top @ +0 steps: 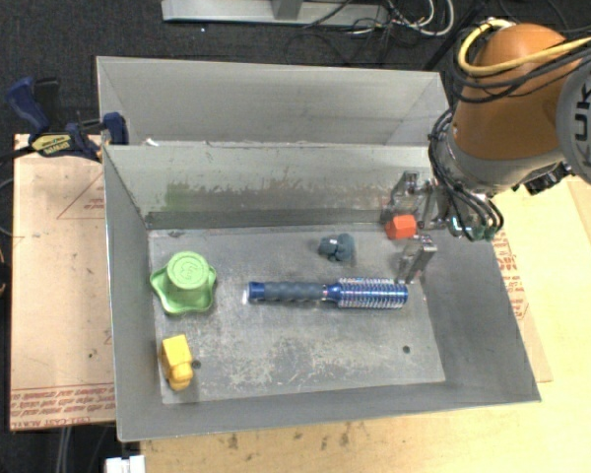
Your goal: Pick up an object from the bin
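Observation:
My gripper hangs low at the right end of the bin, near the back wall. Its fingers stand open, one toward the back wall and one toward the front. A small orange-red block sits between the two fingers, with a gap showing on each side of it. Just below the front finger lies the bristle end of a blue hairbrush, its handle pointing left. A small grey-blue lump rests on the floor to the left of the gripper.
A green flower-shaped lid lies at the bin's left side, with a yellow toy piece in front of it. The arm with its orange cover reaches in over the right rim.

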